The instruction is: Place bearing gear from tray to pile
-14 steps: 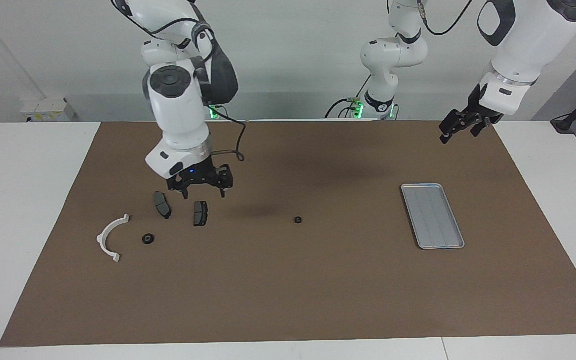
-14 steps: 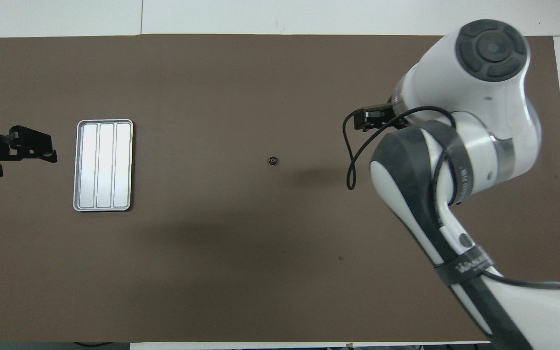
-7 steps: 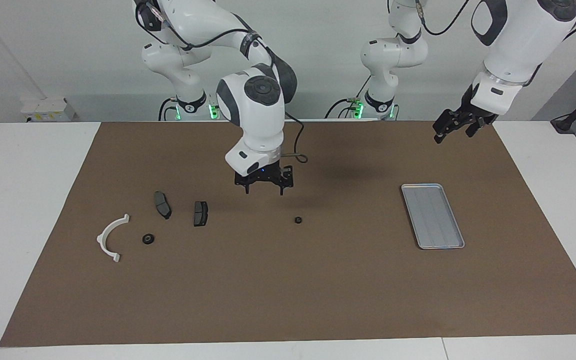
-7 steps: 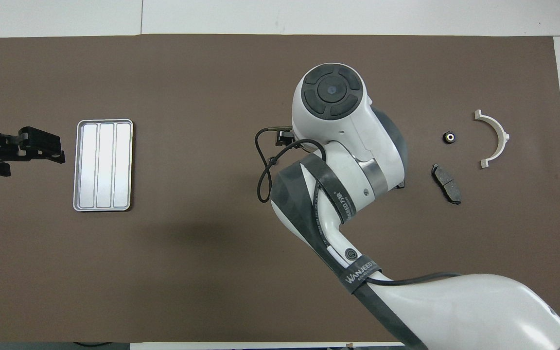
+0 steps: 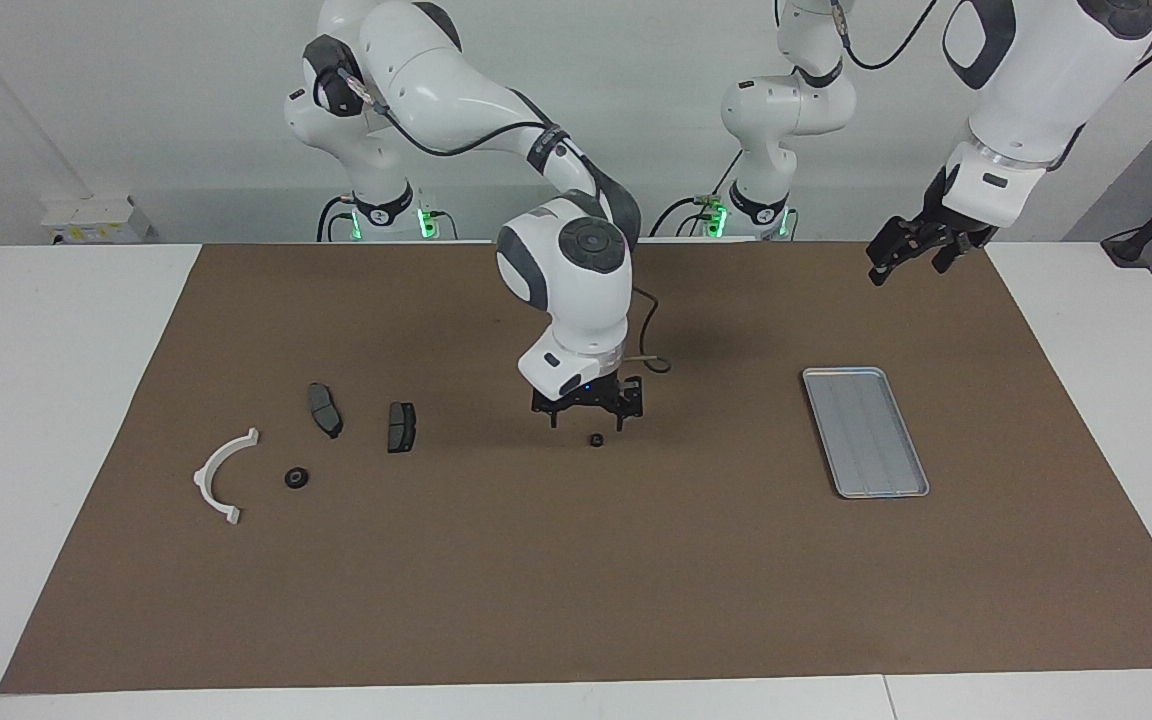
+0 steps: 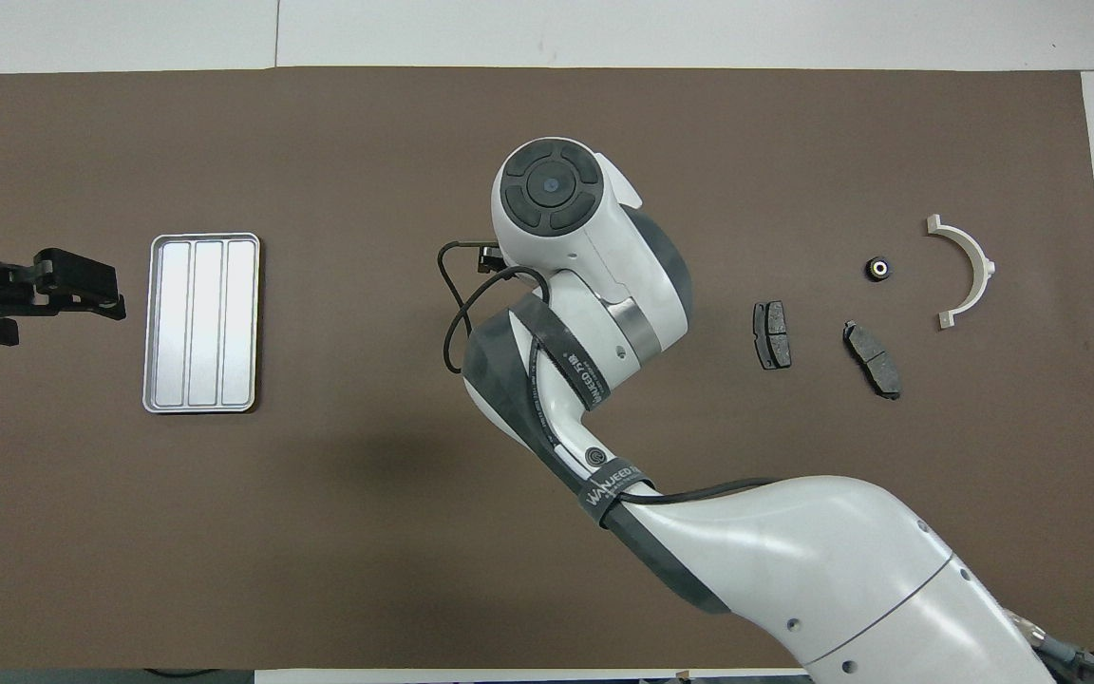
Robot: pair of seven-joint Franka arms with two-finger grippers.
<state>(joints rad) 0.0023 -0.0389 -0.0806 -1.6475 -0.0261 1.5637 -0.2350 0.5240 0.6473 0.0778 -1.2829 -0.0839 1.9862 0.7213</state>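
A small black bearing gear (image 5: 597,439) lies on the brown mat mid-table, between the tray and the pile. My right gripper (image 5: 588,420) hangs open well above it, not touching. In the overhead view the right arm hides this gear. The silver tray (image 5: 866,430) (image 6: 200,323) lies toward the left arm's end with nothing in it. The pile has a white bracket (image 5: 221,475) (image 6: 965,271), two brake pads (image 5: 324,410) (image 5: 400,426) and a second bearing gear (image 5: 297,478) (image 6: 878,269). My left gripper (image 5: 911,258) (image 6: 82,290) waits open in the air beside the tray.
The brown mat (image 5: 576,580) covers most of the white table (image 5: 56,400). A cable loop (image 6: 457,304) hangs off the right wrist.
The right arm has swung from over the brake pads to mid-table and come down over the lone bearing gear. The left gripper has hardly moved.
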